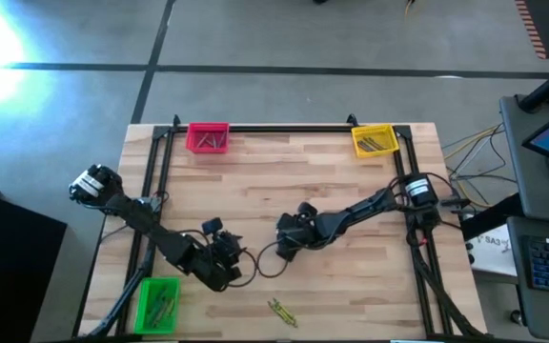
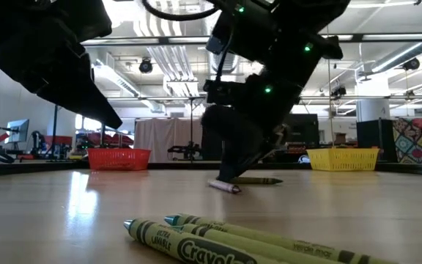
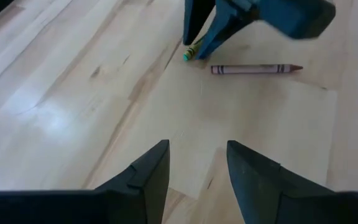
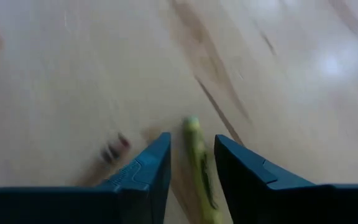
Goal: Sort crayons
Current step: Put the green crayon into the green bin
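An olive-yellow crayon (image 4: 197, 155) lies flat on the wooden table (image 1: 351, 191) near its middle. My right gripper (image 4: 191, 163) is open and low over it, one finger on each side and the crayon running along the gap, with no touch showing. It also shows in the left wrist view (image 3: 191, 52) and the low view (image 2: 258, 180). A brownish-red crayon (image 3: 257, 68) lies just beside it on the table. My left gripper (image 3: 197, 162) is open and empty, a little to the left of the right gripper (image 1: 289, 246) and nearer the front edge.
A few olive-yellow crayons (image 1: 282, 312) lie together near the front edge and are large in the low view (image 2: 196, 238). A pink bin (image 1: 208, 138) stands at the far left, a yellow bin (image 1: 375, 140) at the far right and a green bin (image 1: 157, 303) at the near left, each holding crayons.
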